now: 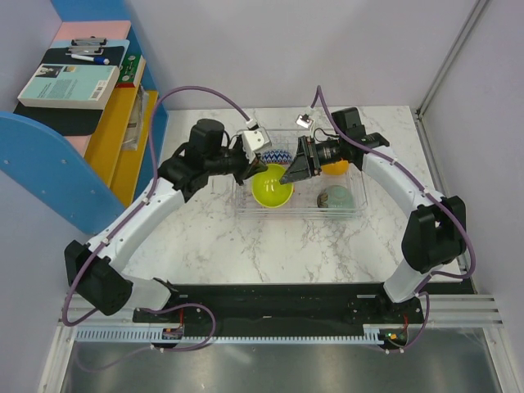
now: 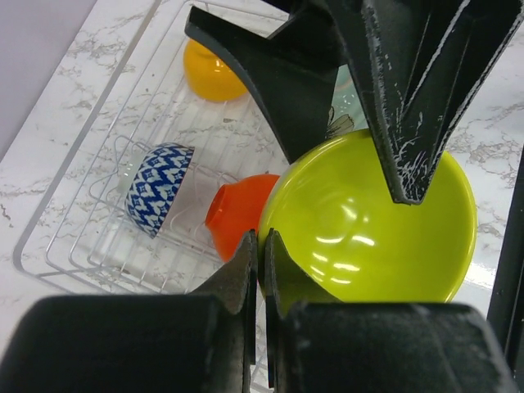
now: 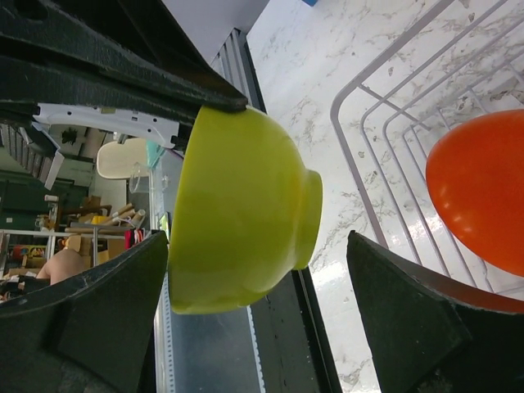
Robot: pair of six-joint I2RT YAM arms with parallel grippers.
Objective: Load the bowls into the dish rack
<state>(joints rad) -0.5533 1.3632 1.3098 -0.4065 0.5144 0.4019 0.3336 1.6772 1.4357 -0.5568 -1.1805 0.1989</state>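
The clear dish rack (image 1: 307, 206) stands mid-table. My left gripper (image 1: 252, 170) is shut on the rim of the lime green bowl (image 1: 272, 190) and holds it tilted on its side over the rack's left part; the left wrist view shows the jaws (image 2: 262, 241) pinching that rim (image 2: 368, 221). My right gripper (image 1: 288, 176) is open, its fingers (image 2: 405, 123) on either side of the lime bowl (image 3: 237, 213) without gripping it. In the rack (image 2: 98, 246) lie the blue-white zigzag bowl (image 2: 158, 196), red-orange bowl (image 2: 233, 213), yellow-orange bowl (image 2: 211, 74) and pale mint bowl (image 1: 336, 199).
A blue and yellow shelf with books (image 1: 74, 82) stands at the left of the table. Grey walls close in the back and right. A black strip (image 1: 278, 299) runs along the near edge by the arm bases.
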